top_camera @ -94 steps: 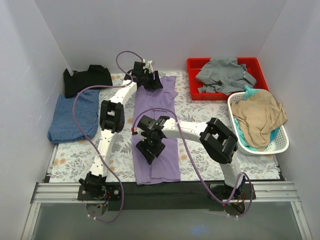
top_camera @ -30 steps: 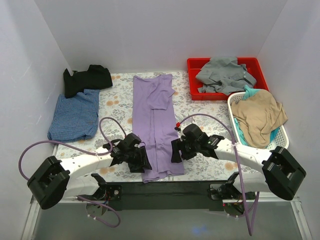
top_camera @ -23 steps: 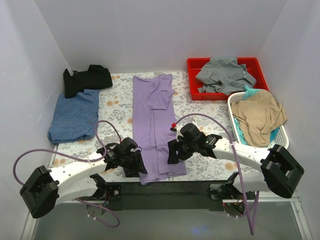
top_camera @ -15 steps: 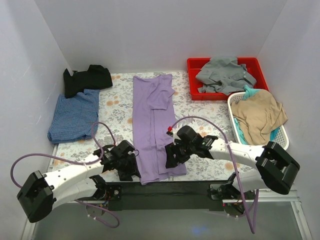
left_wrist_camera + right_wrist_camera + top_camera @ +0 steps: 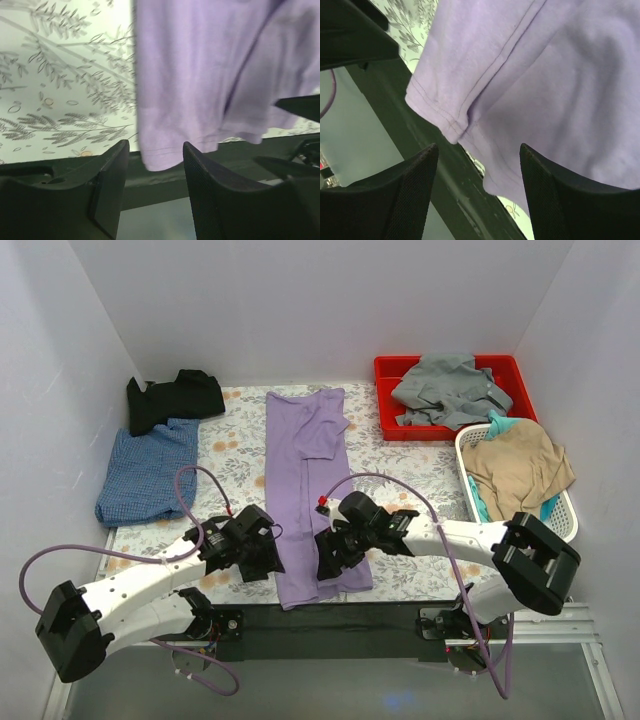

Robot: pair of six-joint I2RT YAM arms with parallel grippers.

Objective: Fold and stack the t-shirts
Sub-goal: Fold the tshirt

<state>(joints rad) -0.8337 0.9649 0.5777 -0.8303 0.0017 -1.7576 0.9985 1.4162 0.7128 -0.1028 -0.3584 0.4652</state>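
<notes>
Lilac t-shirt point(image 5: 308, 480) lies folded lengthwise; left pincer point(image 5: 152, 150) and right pincer point(image 5: 477, 152) hover released at its near hem; cross-fold and stacking apparently not yet done.

The left arm point(image 5: 140, 585), white with black joints, lies low and reaches right. Its black two-finger left gripper point(image 5: 265, 560) points down with its jaws apart. The right arm point(image 5: 455, 536) reaches left (low too), and the black right gripper point(image 5: 328, 560) has its jaws wider apart.

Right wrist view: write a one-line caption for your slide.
Open right tool hovers over the hemmed near corner of the lilac t-shirt.
</notes>
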